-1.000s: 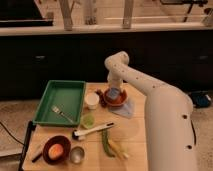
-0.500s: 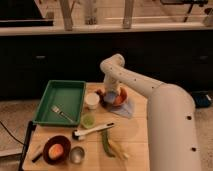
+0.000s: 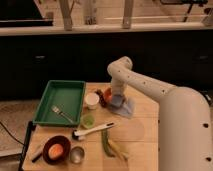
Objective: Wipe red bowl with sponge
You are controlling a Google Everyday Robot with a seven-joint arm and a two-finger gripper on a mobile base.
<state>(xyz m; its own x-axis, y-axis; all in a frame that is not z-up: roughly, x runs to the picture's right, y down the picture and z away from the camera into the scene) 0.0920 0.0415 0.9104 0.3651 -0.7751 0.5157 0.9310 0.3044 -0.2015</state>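
The red bowl [image 3: 106,94] sits on the wooden table just right of a white cup [image 3: 91,100]. Only its left orange-red rim shows, because my arm covers the rest. My gripper [image 3: 115,97] points straight down onto the bowl. A small pale blue block, the sponge [image 3: 116,102], shows at the gripper's lower end, at the bowl's right side. A larger flat pale lavender-blue cloth [image 3: 127,107] lies under and to the right of the bowl.
A green tray [image 3: 70,90] holding a fork [image 3: 61,113] stands at the left. In front are a small green cup [image 3: 87,120], a white-handled brush [image 3: 93,130], a green vegetable [image 3: 107,144], a maroon bowl [image 3: 56,149] with an orange item, and a metal cup [image 3: 76,154].
My arm has moved level over the red bowl. The gripper now covers most of the bowl. Nothing else on the table has moved.
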